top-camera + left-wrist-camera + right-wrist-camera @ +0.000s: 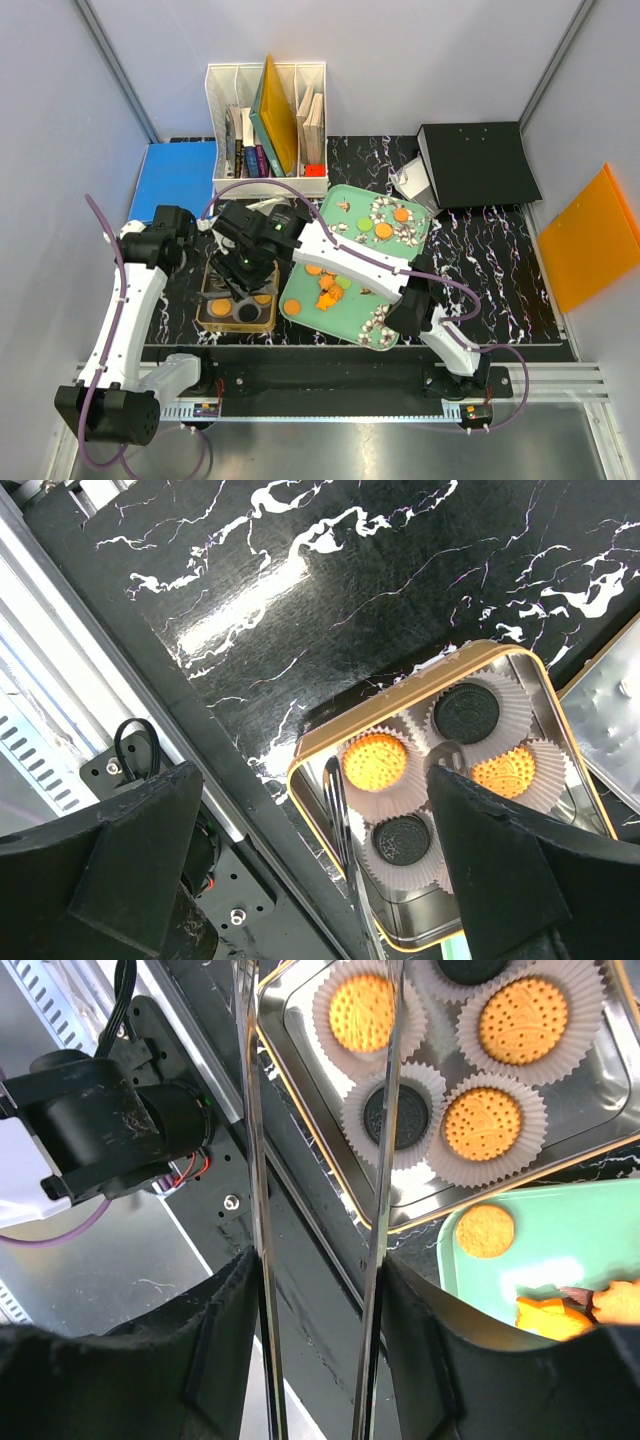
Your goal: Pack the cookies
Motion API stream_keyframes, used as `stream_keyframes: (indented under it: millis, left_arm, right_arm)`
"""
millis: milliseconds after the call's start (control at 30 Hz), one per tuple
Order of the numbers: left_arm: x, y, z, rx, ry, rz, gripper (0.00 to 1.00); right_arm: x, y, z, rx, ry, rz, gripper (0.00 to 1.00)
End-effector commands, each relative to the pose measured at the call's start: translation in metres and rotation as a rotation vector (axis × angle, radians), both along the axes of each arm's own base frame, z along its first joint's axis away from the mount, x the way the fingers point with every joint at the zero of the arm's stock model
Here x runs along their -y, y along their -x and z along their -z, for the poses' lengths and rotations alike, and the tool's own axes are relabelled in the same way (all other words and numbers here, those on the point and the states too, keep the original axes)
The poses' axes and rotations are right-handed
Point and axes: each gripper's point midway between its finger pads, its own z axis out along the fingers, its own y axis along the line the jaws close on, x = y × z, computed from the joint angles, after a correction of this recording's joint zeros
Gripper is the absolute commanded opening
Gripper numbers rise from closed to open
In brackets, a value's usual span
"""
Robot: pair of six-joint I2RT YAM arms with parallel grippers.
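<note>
A gold-rimmed tin (205,316) holds white paper cups with orange cookies (362,1012) and black cookies (395,1118). More orange cookies (383,230) lie on the mint-green tray (350,200). One whole cookie (485,1231) lies at the tray's corner nearest the tin. My right gripper (320,1265) holds metal tongs (382,1160), whose two blades stand apart and reach over the tin. It shows in the top view (262,240). My left gripper (315,780) is wide open and empty to the left of the tin (330,730). In the top view it is (238,272).
A white file rack (266,120) with books stands at the back, with a blue folder (180,175) to its left. A black binder (475,165) and an orange folder (590,240) lie at the right. Broken orange pieces (560,1315) lie on the tray. The metal rail (330,400) runs along the near edge.
</note>
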Motion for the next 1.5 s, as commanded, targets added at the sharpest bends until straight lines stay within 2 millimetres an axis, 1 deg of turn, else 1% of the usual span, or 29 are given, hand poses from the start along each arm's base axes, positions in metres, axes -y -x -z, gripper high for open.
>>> stream_keyframes:
  millis: [0, 67, 133, 167, 200, 233, 267, 300, 333, 367, 400, 433, 467, 500, 533, 567, 600, 633, 700, 733, 767, 867, 900, 1067, 1100, 1200, 1233, 1333, 1467]
  left_arm:
    - [-0.001, -0.003, -0.003, 0.032, -0.002, 0.002, 0.99]
    - [-0.001, -0.003, -0.004, 0.037, -0.004, 0.001, 0.99]
    - [-0.001, -0.004, -0.006, 0.041, -0.007, 0.0, 0.99]
    - [-0.002, -0.003, -0.007, 0.046, -0.007, -0.002, 0.99]
    - [-0.001, -0.003, -0.008, 0.044, -0.008, 0.001, 0.99]
    - [-0.001, -0.004, -0.008, 0.048, -0.009, -0.001, 0.99]
    - [-0.001, -0.005, -0.009, 0.051, -0.008, 0.001, 0.99]
    - [-0.001, -0.005, -0.009, 0.051, -0.007, 0.003, 0.99]
    - [0.001, -0.007, -0.009, 0.05, 0.0, 0.008, 0.99]
    - [0.002, -0.008, -0.009, 0.05, 0.005, 0.011, 0.99]
    - [0.004, -0.01, -0.009, 0.05, 0.01, 0.017, 0.99]
    - [0.007, -0.013, -0.008, 0.049, 0.025, 0.032, 0.99]
    - [0.009, -0.016, -0.006, 0.048, 0.034, 0.041, 0.99]
    - [0.012, -0.02, -0.006, 0.055, 0.046, 0.05, 0.99]
    - [0.018, -0.023, -0.002, 0.039, 0.071, 0.076, 0.99]
    - [0.021, -0.025, 0.0, 0.034, 0.086, 0.093, 0.99]
    - [0.025, -0.031, 0.001, 0.039, 0.099, 0.123, 0.99]
    - [0.033, -0.033, 0.006, 0.027, 0.137, 0.15, 0.99]
    - [0.042, -0.041, 0.009, 0.026, 0.162, 0.215, 0.99]
    - [0.05, -0.044, 0.012, 0.015, 0.196, 0.251, 0.99]
    - [0.054, -0.046, 0.012, 0.016, 0.206, 0.275, 0.99]
    - [0.066, -0.053, 0.011, 0.02, 0.236, 0.342, 0.99]
    - [0.071, -0.055, 0.01, 0.023, 0.245, 0.367, 0.99]
    - [0.085, -0.058, 0.007, 0.037, 0.27, 0.43, 0.99]
    - [0.092, -0.059, 0.005, 0.049, 0.298, 0.458, 0.99]
    - [0.11, -0.059, 0.003, 0.083, 0.362, 0.522, 0.99]
    - [0.113, -0.058, 0.004, 0.09, 0.375, 0.534, 0.99]
    - [0.121, -0.061, 0.001, 0.117, 0.38, 0.577, 0.99]
    - [0.133, -0.063, -0.003, 0.132, 0.403, 0.63, 0.99]
  right_arm:
    - [-0.008, -0.002, -0.019, 0.044, -0.057, -0.01, 0.56]
    - [-0.004, -0.007, -0.023, 0.075, -0.049, 0.015, 0.56]
    - [0.007, -0.015, -0.036, 0.128, -0.043, 0.044, 0.56]
    - [0.014, -0.017, -0.035, 0.143, -0.019, 0.061, 0.56]
    - [0.028, -0.018, -0.049, 0.167, -0.016, 0.079, 0.56]
    - [0.04, -0.028, -0.052, 0.214, 0.011, 0.12, 0.55]
    - [0.054, -0.028, -0.039, 0.219, 0.069, 0.135, 0.55]
    - [0.07, -0.03, -0.059, 0.249, 0.044, 0.169, 0.55]
    - [0.085, -0.042, -0.063, 0.285, 0.062, 0.222, 0.55]
    - [0.103, -0.044, -0.051, 0.28, 0.11, 0.247, 0.55]
    - [0.119, -0.047, -0.072, 0.294, 0.062, 0.297, 0.55]
    - [0.138, -0.063, -0.075, 0.301, 0.065, 0.366, 0.55]
    - [0.156, -0.067, -0.064, 0.285, 0.099, 0.402, 0.54]
    - [0.173, -0.072, -0.082, 0.294, 0.041, 0.463, 0.54]
    - [0.196, -0.083, -0.07, 0.279, 0.076, 0.519, 0.54]
    - [0.209, -0.089, -0.072, 0.28, 0.067, 0.561, 0.54]
    - [0.224, -0.092, -0.084, 0.306, 0.036, 0.603, 0.53]
    - [0.238, -0.094, -0.076, 0.308, 0.069, 0.631, 0.53]
    - [0.27, -0.106, -0.08, 0.332, 0.08, 0.73, 0.52]
    - [0.285, -0.109, -0.069, 0.32, 0.113, 0.771, 0.5]
    - [0.306, -0.116, -0.07, 0.309, 0.11, 0.854, 0.49]
    - [0.342, -0.123, -0.048, 0.253, 0.158, 0.98, 0.45]
    - [0.362, -0.131, -0.043, 0.238, 0.178, 1.053, 0.45]
    - [0.415, -0.142, -0.017, 0.166, 0.234, 1.236, 0.44]
    - [0.434, -0.146, -0.014, 0.155, 0.239, 1.297, 0.43]
    - [0.458, -0.145, -0.001, 0.105, 0.229, 1.38, 0.43]
    - [0.475, -0.142, 0.009, 0.076, 0.243, 1.431, 0.43]
    - [0.497, -0.138, 0.028, 0.001, 0.249, 1.491, 0.43]
    - [0.506, -0.14, 0.06, -0.088, 0.288, 1.518, 0.44]
